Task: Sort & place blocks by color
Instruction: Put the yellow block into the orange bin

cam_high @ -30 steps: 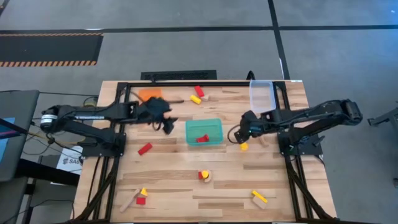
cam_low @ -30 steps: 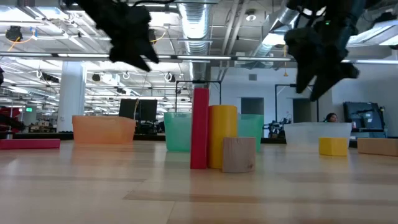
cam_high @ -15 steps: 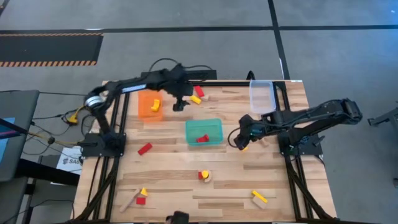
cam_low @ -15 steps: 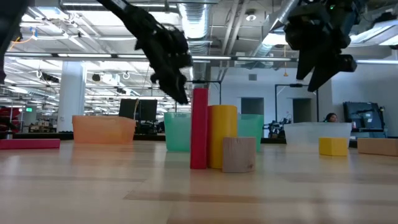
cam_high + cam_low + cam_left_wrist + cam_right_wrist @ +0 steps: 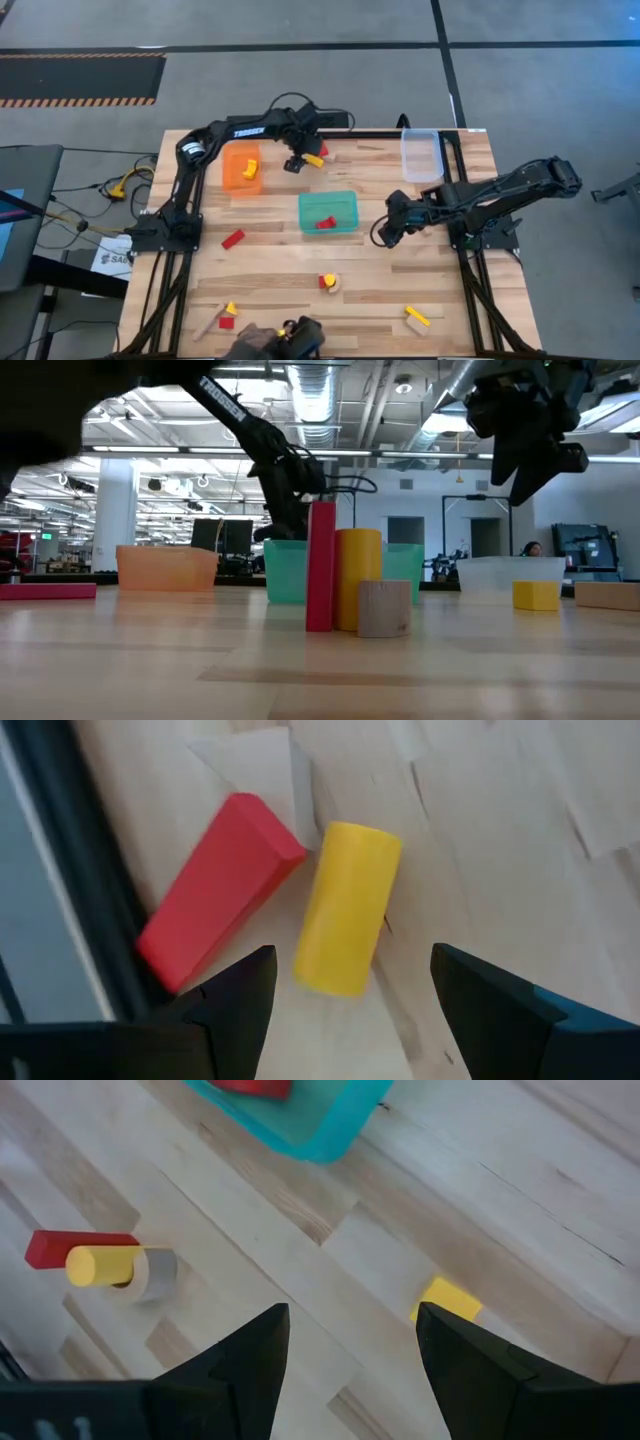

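Note:
My left gripper [image 5: 296, 161] [image 5: 352, 956] is open and hovers at the far edge. Its fingers stand on either side of a yellow cylinder [image 5: 347, 907] [image 5: 314, 160], which lies on its side beside a red wedge [image 5: 215, 890] and a pale wood block [image 5: 260, 770]. My right gripper [image 5: 385, 232] [image 5: 352, 1312] is open, above a yellow cube [image 5: 447, 1300] [image 5: 536, 595] on the table. A yellow block [image 5: 250, 168] lies in the orange tray [image 5: 236, 178]. A red block [image 5: 325, 222] lies in the teal tray [image 5: 345, 200].
A clear tray [image 5: 421, 153] sits at the far right. A red bar [image 5: 233, 239] lies on the left. Red, yellow and wood blocks cluster at mid-table [image 5: 328, 283], near left [image 5: 225, 315] and near right [image 5: 416, 317]. A dark shape [image 5: 290, 340] shows at the near edge.
My left arm has swung from beside the orange tray toward the far edge and right, ending over the yellow cylinder. The orange tray with its yellow block has come into view. My right gripper has drifted slightly toward the near edge. A dark shape has appeared at the near edge.

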Robot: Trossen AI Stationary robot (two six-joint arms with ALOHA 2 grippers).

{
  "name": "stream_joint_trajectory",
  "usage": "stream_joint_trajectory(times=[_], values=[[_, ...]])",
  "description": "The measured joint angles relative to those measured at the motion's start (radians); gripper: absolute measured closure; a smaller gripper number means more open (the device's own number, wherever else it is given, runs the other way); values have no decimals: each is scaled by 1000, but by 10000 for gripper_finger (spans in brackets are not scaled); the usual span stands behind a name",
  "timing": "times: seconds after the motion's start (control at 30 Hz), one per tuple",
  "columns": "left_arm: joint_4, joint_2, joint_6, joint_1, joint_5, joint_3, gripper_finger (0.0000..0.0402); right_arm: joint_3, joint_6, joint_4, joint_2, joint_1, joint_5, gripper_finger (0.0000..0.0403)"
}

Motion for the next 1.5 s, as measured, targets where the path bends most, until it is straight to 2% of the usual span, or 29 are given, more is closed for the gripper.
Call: stream_joint_trajectory(times=[0.2, 0.4, 0.53, 0.77, 0.9, 1.03, 1.17, 1.5], values=[[-2, 73, 1, 5, 3, 37, 148, 0, -4, -15, 0, -21, -27, 159], [-14, 86, -4, 5, 14, 42, 154, 0, -8, -25, 0, -41, -39, 159], [-16, 85, -5, 0, 23, 41, 192, 0, -10, -30, 0, -47, -44, 159], [-26, 78, -64, -5, -11, 40, 301, 0, -10, -29, 0, -54, -44, 159], [-77, 61, -181, -9, -10, 37, 305, 0, 4, -28, 0, -54, -44, 159], [-170, 11, -218, -26, 6, 37, 305, 0, 35, -24, 0, -54, -43, 159], [-192, -65, -246, -46, -5, 37, 305, 0, 66, -17, 0, -53, -33, 159], [-253, -378, -383, -83, 100, 37, 305, 0, 132, 64, 0, -52, 35, 159]])
